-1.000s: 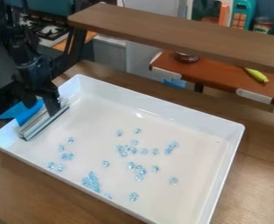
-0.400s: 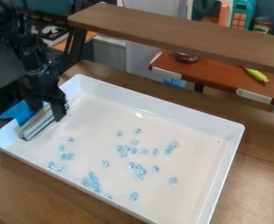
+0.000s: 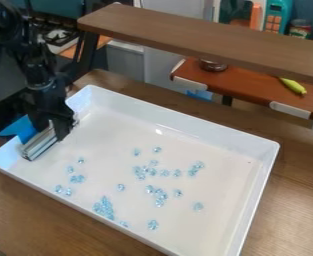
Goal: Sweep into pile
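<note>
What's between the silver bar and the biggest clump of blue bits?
In the camera view, a few scattered blue bits lie in the tray between the silver bar and that clump.

A brown wooden tabletop (image 3: 25, 200) spans the foreground, its grain visible. Above its far side runs a wooden shelf (image 3: 205, 40), with a dark post (image 3: 85, 57) beneath its left end. Behind stands an orange-brown counter (image 3: 245, 87) with pale corner pieces, bearing a yellow-green banana-like item (image 3: 293, 85) and a dark, shiny round vessel (image 3: 213, 65). At upper left is a stove (image 3: 60, 36); at upper right, a teal panel (image 3: 277, 17) with orange squares stands near a can (image 3: 301, 29), before a dark blue wall (image 3: 311, 10).
</note>
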Controlling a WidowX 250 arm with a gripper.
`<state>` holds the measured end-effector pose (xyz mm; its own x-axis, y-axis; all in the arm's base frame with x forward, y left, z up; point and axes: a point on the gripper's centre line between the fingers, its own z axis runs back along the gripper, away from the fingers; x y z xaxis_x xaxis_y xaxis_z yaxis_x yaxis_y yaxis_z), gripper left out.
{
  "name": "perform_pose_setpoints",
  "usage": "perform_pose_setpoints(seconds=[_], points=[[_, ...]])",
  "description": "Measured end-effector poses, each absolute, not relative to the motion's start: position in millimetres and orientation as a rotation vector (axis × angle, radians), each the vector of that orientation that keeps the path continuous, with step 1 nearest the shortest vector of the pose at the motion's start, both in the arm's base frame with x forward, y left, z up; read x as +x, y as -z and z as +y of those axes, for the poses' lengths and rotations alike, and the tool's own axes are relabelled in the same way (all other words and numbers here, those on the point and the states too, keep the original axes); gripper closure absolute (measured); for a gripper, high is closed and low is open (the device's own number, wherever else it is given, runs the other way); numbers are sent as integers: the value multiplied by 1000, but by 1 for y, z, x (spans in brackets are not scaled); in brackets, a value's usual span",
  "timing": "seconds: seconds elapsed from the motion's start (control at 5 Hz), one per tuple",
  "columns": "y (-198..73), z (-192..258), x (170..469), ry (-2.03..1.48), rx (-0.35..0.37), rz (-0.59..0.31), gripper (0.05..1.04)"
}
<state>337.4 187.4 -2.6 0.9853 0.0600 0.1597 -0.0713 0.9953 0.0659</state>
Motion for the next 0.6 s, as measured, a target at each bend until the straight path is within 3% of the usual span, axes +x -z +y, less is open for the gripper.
perform_pose_setpoints(seconds=[0.2,0.6], points=[[6,180,332,-43,53,-130,706],[9,156,318,11,5,-88,734]])
